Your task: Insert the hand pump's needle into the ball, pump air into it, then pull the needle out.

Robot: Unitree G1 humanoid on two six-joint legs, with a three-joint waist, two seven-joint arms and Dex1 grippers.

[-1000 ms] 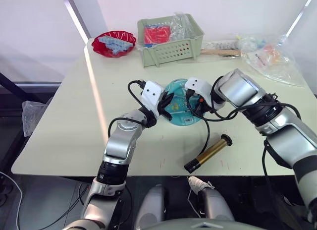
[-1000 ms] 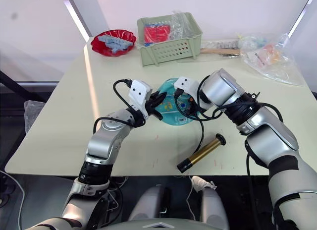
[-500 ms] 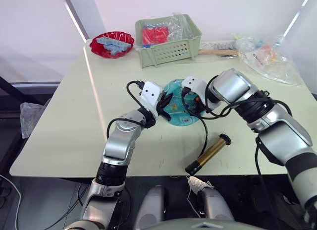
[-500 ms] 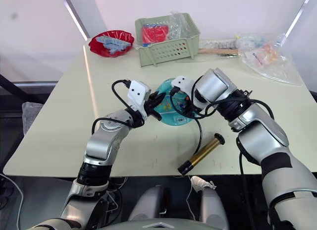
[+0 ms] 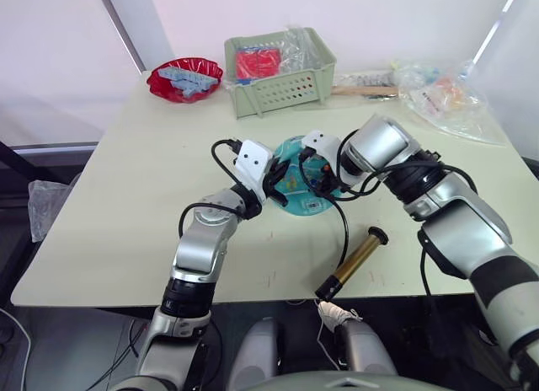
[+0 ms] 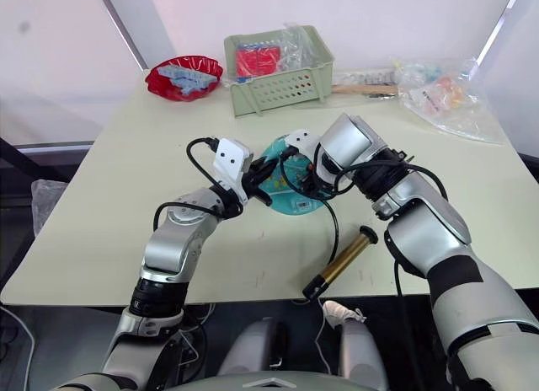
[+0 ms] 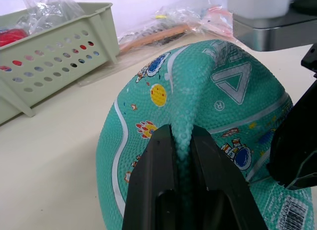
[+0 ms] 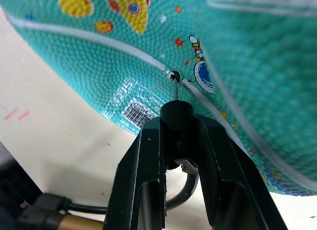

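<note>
The teal-blue ball [image 5: 296, 197] lies saggy on the table's middle. My left gripper [image 7: 182, 135] is shut on a pinched fold of its skin at the ball's left side. My right gripper [image 8: 177, 125] is shut on the black fitting [image 8: 177, 113] at the hose's end, right over the ball [image 8: 247, 56]. The thin needle [image 8: 175, 88] points out of the fitting and its tip meets the small valve hole [image 8: 172, 75]. How deep it sits I cannot tell. The hand pump [image 5: 354, 261] lies loose on the table in front of the ball, and its black hose [image 5: 345, 231] curves up to my right gripper [image 5: 317, 174].
At the back of the table stand a green basket [image 5: 282, 71] with bagged items and a red bowl [image 5: 185, 77]. A wooden stick [image 5: 362, 90] and plastic bags [image 5: 442, 96] lie at the back right. The pump's lower end is close to the table's front edge.
The camera has shifted a little. My right gripper has edged leftward over the ball with the fitting. The left gripper keeps its pinch, and the pump has turned a little.
</note>
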